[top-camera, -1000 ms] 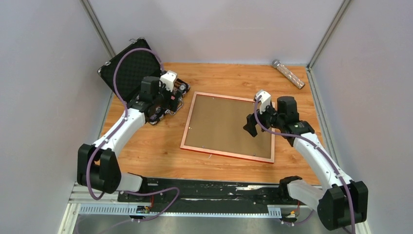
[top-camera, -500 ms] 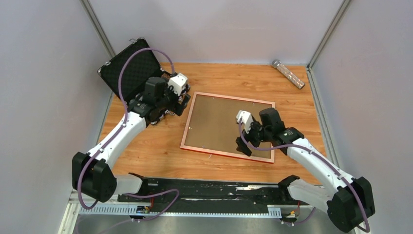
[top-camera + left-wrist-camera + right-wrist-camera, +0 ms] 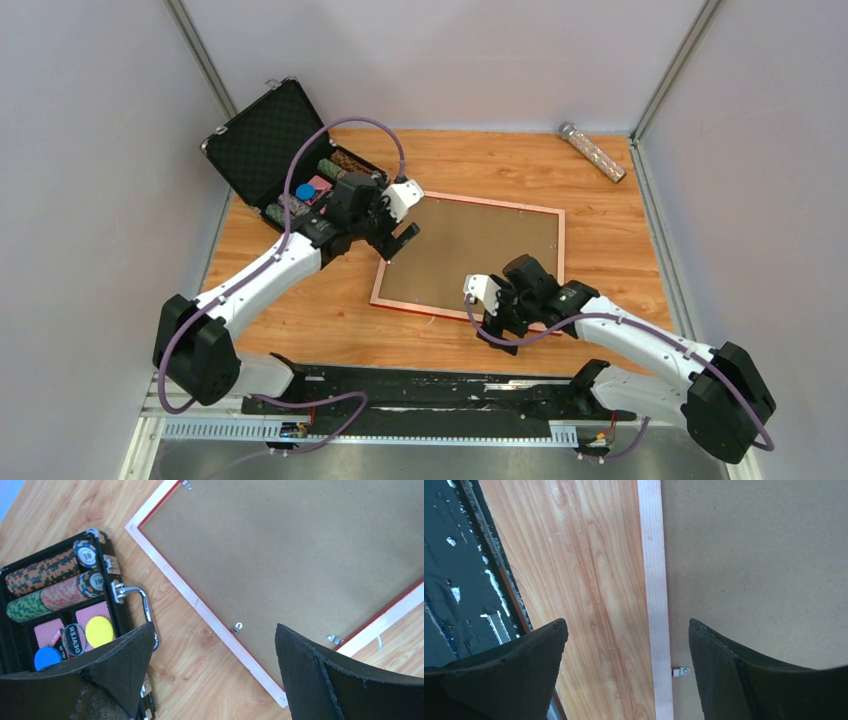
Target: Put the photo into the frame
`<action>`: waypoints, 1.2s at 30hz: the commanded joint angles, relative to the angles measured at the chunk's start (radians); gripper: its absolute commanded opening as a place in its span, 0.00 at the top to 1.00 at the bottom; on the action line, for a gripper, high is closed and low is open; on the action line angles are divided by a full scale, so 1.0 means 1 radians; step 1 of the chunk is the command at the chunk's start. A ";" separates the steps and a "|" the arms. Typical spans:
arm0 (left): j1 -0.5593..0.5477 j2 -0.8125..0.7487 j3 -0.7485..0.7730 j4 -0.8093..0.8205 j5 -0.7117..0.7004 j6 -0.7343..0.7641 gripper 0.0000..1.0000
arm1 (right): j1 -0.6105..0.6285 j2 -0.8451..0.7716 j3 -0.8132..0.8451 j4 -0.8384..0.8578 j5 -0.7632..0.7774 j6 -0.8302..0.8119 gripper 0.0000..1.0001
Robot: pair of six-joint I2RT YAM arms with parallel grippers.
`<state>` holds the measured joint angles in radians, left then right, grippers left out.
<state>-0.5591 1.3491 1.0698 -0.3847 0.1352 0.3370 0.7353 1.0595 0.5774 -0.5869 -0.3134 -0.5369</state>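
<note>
Frame (image 3: 490, 202) flat and back-up in the middle of the bench (image 3: 300, 300), left claw (image 3: 400, 240) and right claw (image 3: 497, 325) both gaping wide, gripping nothing.

No telling about the photo from here: just the brown backing board (image 3: 470, 255) filling the frame, front face hidden against the bench. Can barely pick out the little metal clips (image 3: 236, 627) from the top view, but get one sharp between the left claw's fingers in the left wrist view, right by the pale rim, plus another in the right wrist view just inside the near rim. Both claws cut off at the finger bases in the wrist views. Open black case (image 3: 262, 140) just left of the frame, poker chips (image 3: 55, 577) inside, partly blocked by a finger up close. Glittery tube (image 3: 592, 150) at the far right corner, only in the top view.
</note>
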 commanded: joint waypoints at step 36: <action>-0.045 -0.076 -0.089 0.020 -0.021 0.064 0.04 | 0.105 0.197 0.090 0.043 0.288 0.107 0.51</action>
<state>-0.6025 1.3033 0.9859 -0.3717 0.1139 0.3702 0.8307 1.2518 0.6243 -0.5621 -0.0593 -0.4511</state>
